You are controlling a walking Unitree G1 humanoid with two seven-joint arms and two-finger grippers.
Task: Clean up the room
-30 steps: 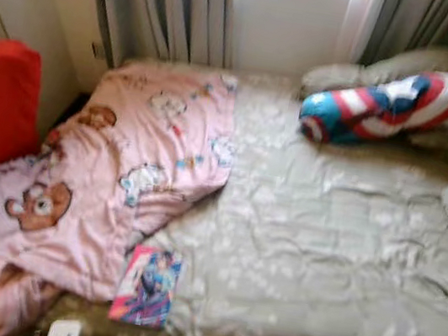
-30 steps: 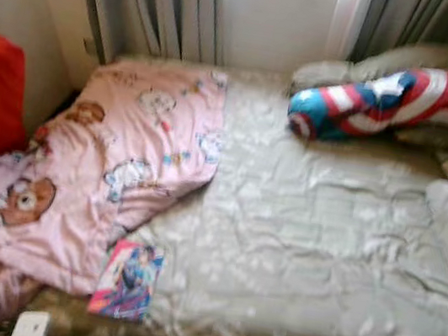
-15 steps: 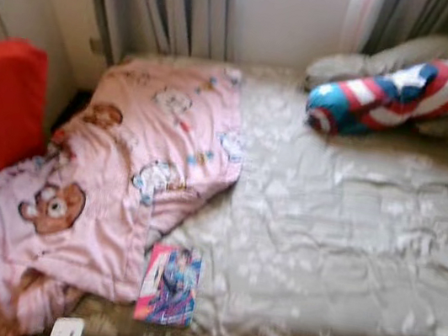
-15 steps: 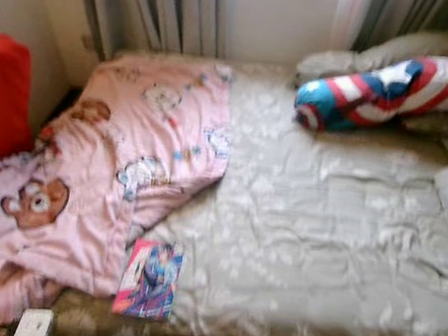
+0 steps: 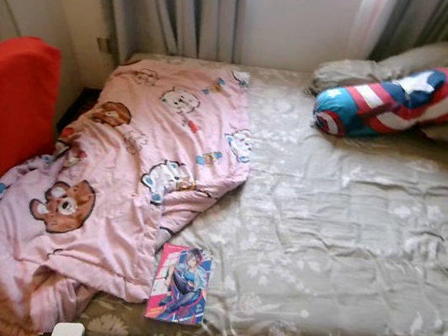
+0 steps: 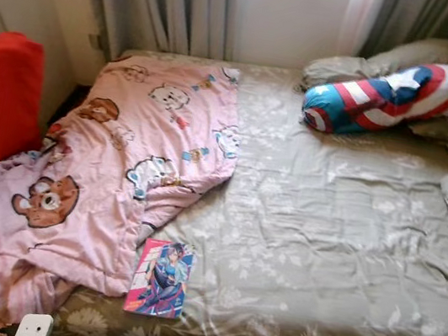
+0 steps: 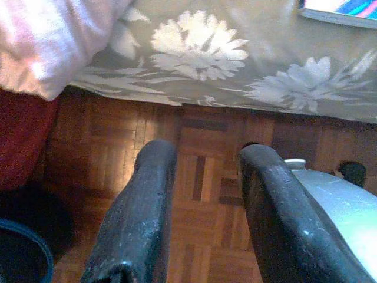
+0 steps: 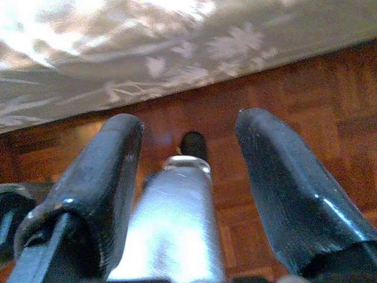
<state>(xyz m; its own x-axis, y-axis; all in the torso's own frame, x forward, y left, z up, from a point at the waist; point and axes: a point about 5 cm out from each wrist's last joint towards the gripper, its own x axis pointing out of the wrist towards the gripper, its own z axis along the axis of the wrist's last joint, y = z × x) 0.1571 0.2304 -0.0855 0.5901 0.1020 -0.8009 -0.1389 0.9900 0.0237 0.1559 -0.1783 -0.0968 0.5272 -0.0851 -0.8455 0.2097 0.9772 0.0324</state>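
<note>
The whole view is shifted and sharpened by camera motion. Both the left gripper (image 7: 203, 206) and the right gripper (image 8: 191, 194) are held open and empty above the floor (image 7: 194, 147). A book (image 5: 181, 284) is laid at the bed (image 5: 349, 239) edge, beside the blanket (image 5: 120, 177).

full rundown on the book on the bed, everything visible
The book is thin, with a glossy pink and blue cover showing a drawn anime-style figure. It lies flat, closed and cover up, near the foot edge of the floral grey-green bedspread. Its upper left corner meets or slips under the hem of the pink bear-print blanket. Its edge shows in the left wrist view.
</note>
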